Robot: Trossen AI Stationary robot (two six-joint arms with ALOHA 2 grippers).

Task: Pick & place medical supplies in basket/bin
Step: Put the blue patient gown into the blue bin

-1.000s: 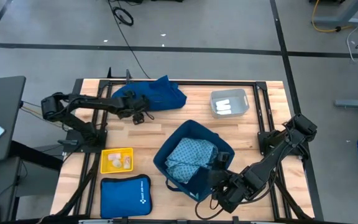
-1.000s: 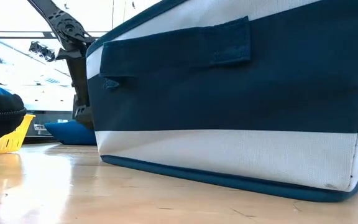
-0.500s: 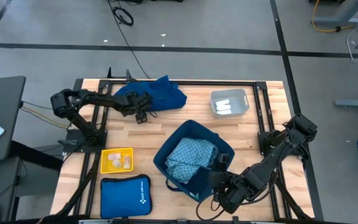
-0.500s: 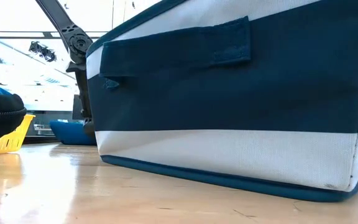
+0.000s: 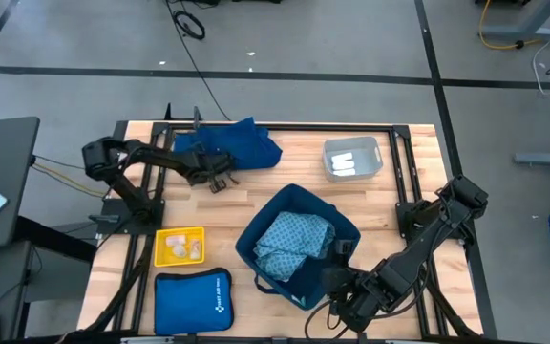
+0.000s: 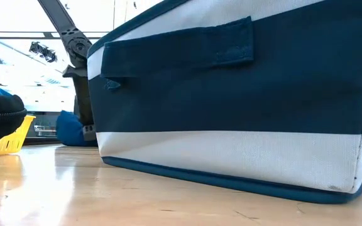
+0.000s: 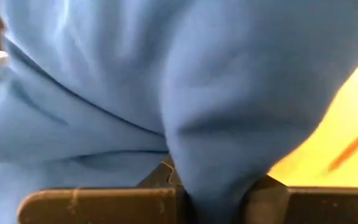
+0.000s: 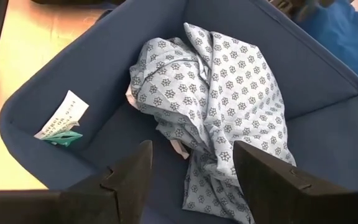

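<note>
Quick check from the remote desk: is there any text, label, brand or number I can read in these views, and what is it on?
None can be read.
White tag lying inside the dark-blue basket: printed lines, too small to read.
Blue zip pouch at the table's near edge: white logo, too small to make out; no legible words.

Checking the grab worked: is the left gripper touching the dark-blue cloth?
Touching. The left wrist view shows the dark-blue cloth pinched between the left gripper's shut fingers.
</note>
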